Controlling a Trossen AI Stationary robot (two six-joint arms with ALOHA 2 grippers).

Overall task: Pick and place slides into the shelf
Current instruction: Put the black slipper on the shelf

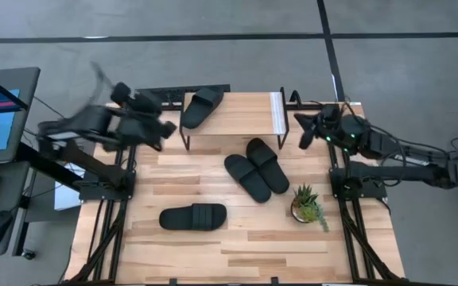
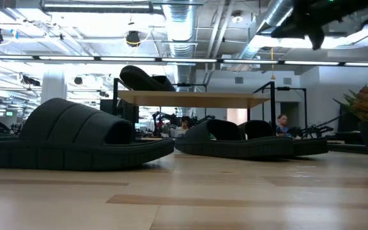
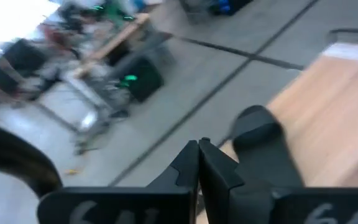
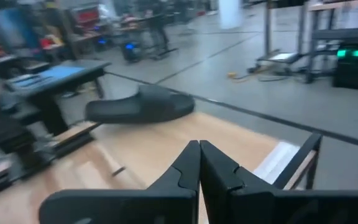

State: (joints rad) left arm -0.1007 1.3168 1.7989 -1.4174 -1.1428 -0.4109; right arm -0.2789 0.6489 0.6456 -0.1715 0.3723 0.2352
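You have one slide (image 1: 203, 106) on the shelf (image 1: 241, 115); three remain on the table (image 1: 213, 262): a pair (image 1: 257, 167) below the shelf, one (image 1: 193, 217) nearer the front. Both the left gripper (image 3: 198, 163) and right gripper (image 4: 199, 163) are pressed together, empty.

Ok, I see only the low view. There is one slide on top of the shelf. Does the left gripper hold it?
Observer: No. The left gripper is shut on nothing, just off the left end of the shelf.
Operator: How does the slide lie on the plank?
Observer: The slide on the shelf lies slanted across the plank's left end. I cannot tell whether it overhangs.
Operator: And the right gripper?
Observer: The right gripper is shut and empty, by the shelf's right end.
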